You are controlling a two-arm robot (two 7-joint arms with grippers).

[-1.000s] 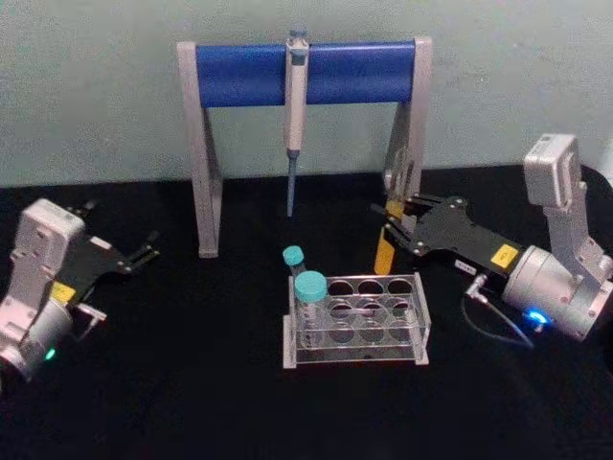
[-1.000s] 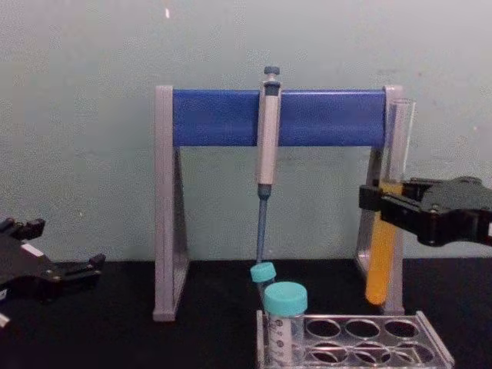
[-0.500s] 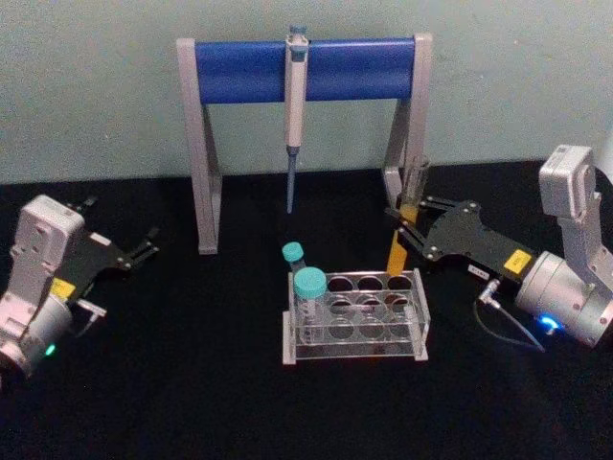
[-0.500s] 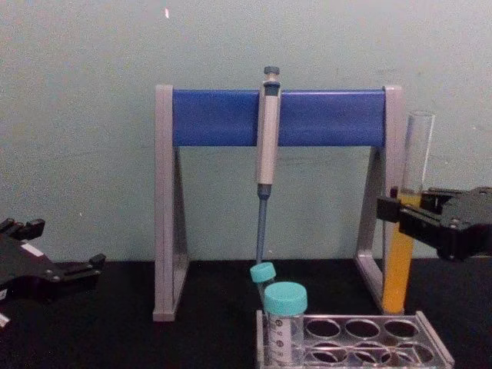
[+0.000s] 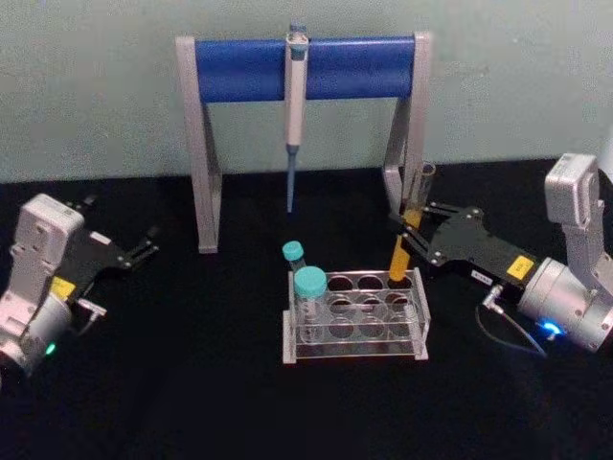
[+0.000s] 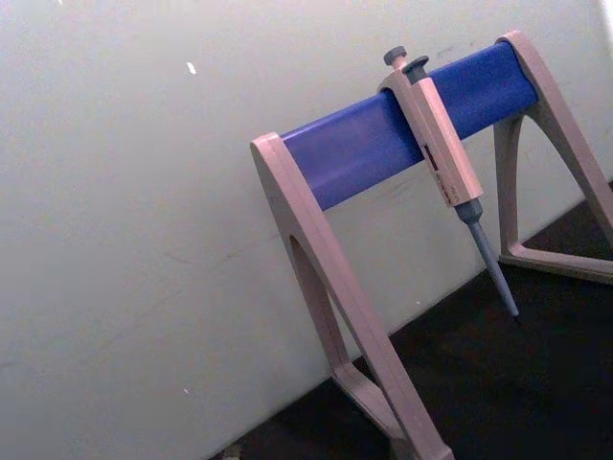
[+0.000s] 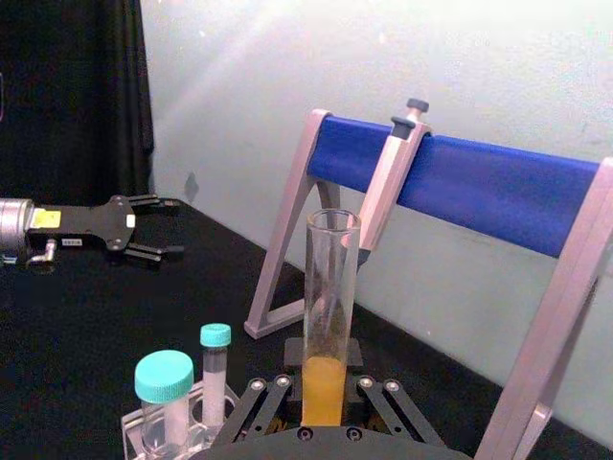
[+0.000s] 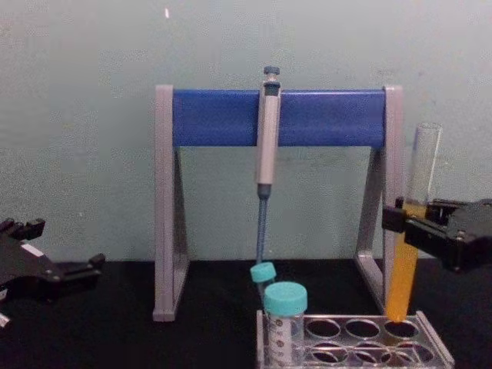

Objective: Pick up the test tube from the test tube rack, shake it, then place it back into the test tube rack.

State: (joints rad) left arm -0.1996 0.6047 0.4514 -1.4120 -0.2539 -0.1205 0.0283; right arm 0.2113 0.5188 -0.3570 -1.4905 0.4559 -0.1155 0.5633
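1. Down it comes! A second ago the test tube (image 5: 398, 257) hung just above the test tube rack (image 5: 354, 350), by the stand's right leg. Now it has dropped, and its rounded tip is at the mouth of the rack's far right corner hole.
2. The right claw (image 5: 414, 230) is clamped on the glass about halfway up, around the top of the orange-yellow liquid. In the chest view the tube (image 8: 403, 277) is tilted, its open top leaning to the right.
3. Progress, as I read it: the pick-up is done, the shaking looks to be over, and the return is under way. Left to do: straighten the tube, sink it fully and let go. Whether the tip has already entered the hole, I cannot tell.
4. In the way: that tilt could catch the tip on the hole's rim. The pipette stand (image 5: 239, 69) has its right leg close behind the tube, so there is little room at the back.
5. Two teal-capped tubes (image 5: 309, 285) sit at the rack's left end, well apart from the target hole. The pipette (image 5: 296, 86) hangs mid-stand, out of the path.
6. The left claw (image 5: 144, 247) rests parked far left over the black bench (image 5: 192, 383), fingers apart, holding nothing.
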